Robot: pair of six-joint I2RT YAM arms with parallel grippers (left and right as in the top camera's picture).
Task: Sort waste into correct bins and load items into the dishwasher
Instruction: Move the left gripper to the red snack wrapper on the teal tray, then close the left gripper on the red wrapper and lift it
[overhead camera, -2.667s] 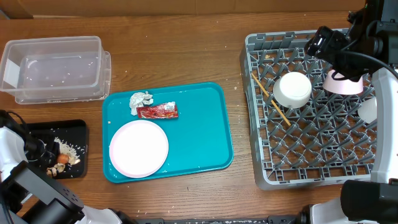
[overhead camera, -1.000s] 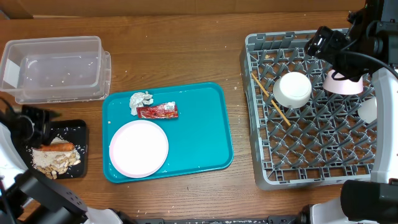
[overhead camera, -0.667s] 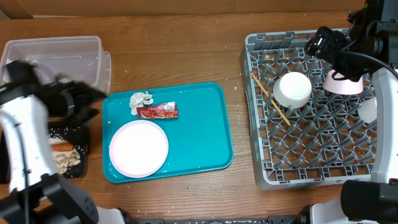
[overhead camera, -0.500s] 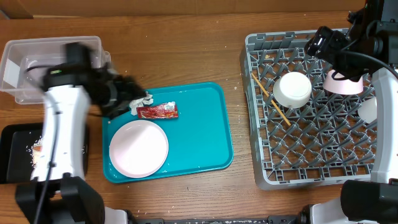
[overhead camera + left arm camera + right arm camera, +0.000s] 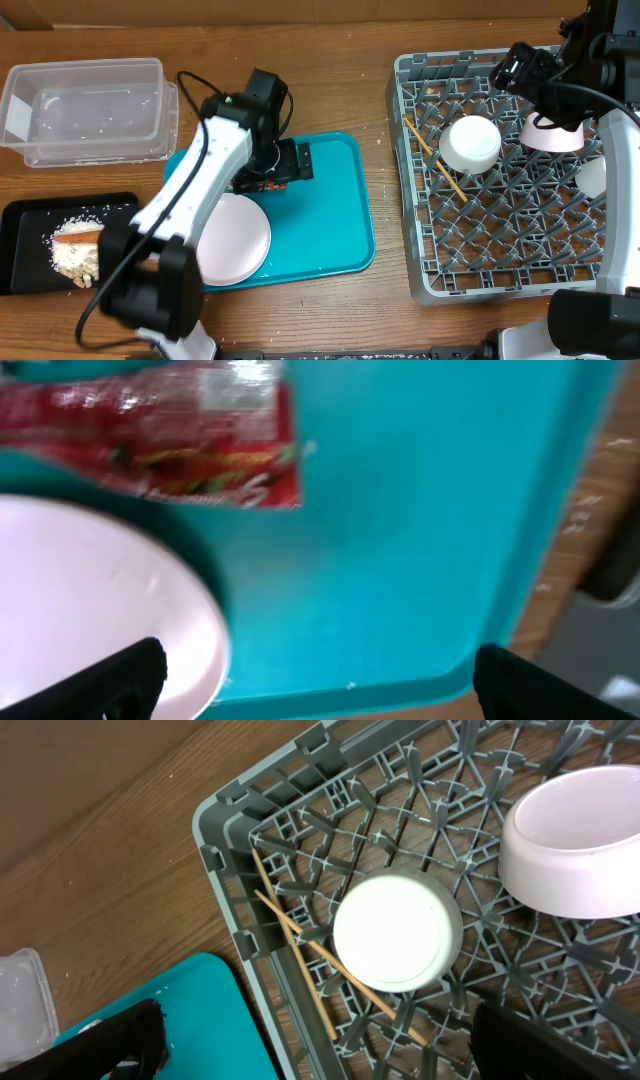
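Observation:
My left gripper (image 5: 300, 160) hovers open and empty over the teal tray (image 5: 335, 215). In the left wrist view its fingertips (image 5: 130, 675) stand wide apart, with the red sachet (image 5: 170, 435) just ahead and the pale plate (image 5: 100, 600) at lower left. My arm hides the foil ball from overhead. The carrot (image 5: 78, 233) and rice lie in the black tray (image 5: 25, 225); the clear tub (image 5: 85, 110) is behind it. The right gripper (image 5: 320, 1055) is open above the grey rack (image 5: 420, 255), which holds a white bowl (image 5: 397, 930), pink bowl (image 5: 575, 840), cup (image 5: 592, 177) and chopsticks (image 5: 300, 935).
The plate (image 5: 235, 240) sits at the teal tray's front left. Bare wooden table separates the teal tray from the rack (image 5: 225, 830). My right arm (image 5: 560, 85) hangs over the rack's back right corner.
My left arm has swung right from the black tray to above the teal tray, its jaws widening on the way. The right arm has stayed still.

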